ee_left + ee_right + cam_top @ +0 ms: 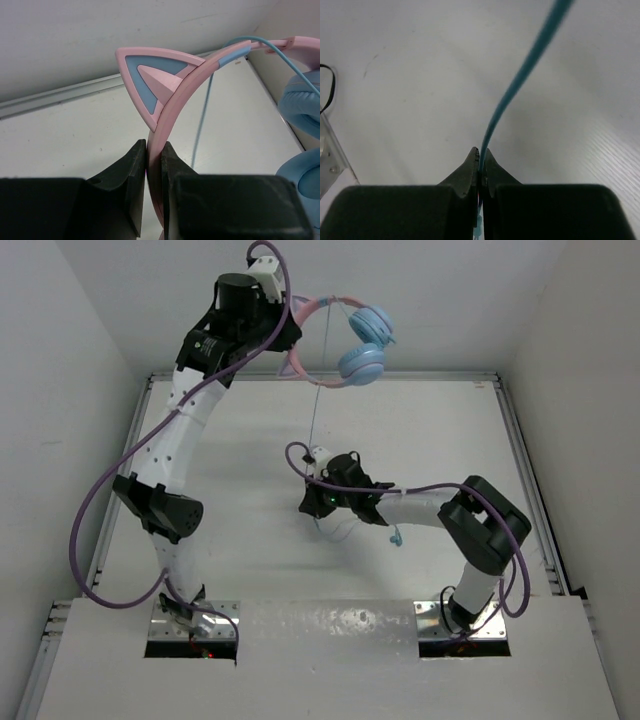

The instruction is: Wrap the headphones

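headphones aloft overhead, left jaws clamping headband close-up, right jaws pinching cable

No writing, label, brand or number can be read in any view (a small green spot on the left arm is too blurred to tell).

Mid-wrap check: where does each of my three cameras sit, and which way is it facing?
Top external: fixed above and behind the bases, looking down on the table; both arms show whole.
Left wrist: on the left arm, looking along its fingers; left gripper shut on the headband.
Right wrist: on the right arm, looking over the table; right gripper shut on the cable.
Shared: the cable shows in all three.
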`<act>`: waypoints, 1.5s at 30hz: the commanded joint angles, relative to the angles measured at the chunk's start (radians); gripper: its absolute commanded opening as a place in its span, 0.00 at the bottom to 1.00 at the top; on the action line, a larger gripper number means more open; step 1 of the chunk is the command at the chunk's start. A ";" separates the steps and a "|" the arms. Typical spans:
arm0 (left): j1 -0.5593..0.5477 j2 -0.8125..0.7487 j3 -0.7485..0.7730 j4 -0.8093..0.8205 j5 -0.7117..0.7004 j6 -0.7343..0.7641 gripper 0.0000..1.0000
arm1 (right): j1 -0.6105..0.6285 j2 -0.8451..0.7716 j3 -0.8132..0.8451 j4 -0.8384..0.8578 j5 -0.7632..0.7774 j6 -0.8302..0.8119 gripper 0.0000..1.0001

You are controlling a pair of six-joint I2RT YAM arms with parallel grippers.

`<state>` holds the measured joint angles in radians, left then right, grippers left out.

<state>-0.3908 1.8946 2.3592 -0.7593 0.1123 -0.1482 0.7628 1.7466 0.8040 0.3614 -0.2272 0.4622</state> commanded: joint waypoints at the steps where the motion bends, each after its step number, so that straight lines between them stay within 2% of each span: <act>1: 0.009 -0.005 0.055 0.086 -0.040 -0.102 0.00 | 0.045 0.005 0.121 -0.119 -0.023 -0.092 0.00; 5: 0.009 0.001 -0.014 0.101 -0.107 -0.151 0.00 | 0.095 0.013 0.233 -0.226 -0.021 -0.166 0.00; 7: 0.009 0.007 -0.029 0.118 -0.224 -0.124 0.00 | 0.107 -0.022 0.241 -0.240 -0.027 -0.184 0.00; 11: 0.009 0.018 -0.066 0.199 -0.325 -0.033 0.00 | 0.130 -0.117 0.237 -0.280 -0.034 -0.232 0.00; 16: 0.007 0.040 -0.135 0.264 -0.323 0.022 0.00 | 0.153 -0.185 0.365 -0.412 -0.060 -0.292 0.00; 20: 0.007 0.038 -0.244 0.291 -0.384 0.087 0.00 | 0.153 -0.263 0.449 -0.486 -0.064 -0.332 0.00; 26: 0.007 0.035 -0.271 0.296 -0.384 0.098 0.00 | 0.150 -0.338 0.578 -0.643 0.058 -0.439 0.00; 36: 0.007 0.034 -0.271 0.325 -0.398 0.111 0.00 | 0.124 -0.458 0.460 -0.745 0.156 -0.491 0.00; 45: 0.007 0.064 -0.230 0.344 -0.402 0.105 0.00 | 0.124 -0.512 0.382 -0.779 0.123 -0.413 0.00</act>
<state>-0.3908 1.9701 2.0613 -0.5411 -0.2783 -0.0227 0.8856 1.2610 1.1881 -0.4210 -0.0967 0.0158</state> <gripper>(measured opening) 0.122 0.002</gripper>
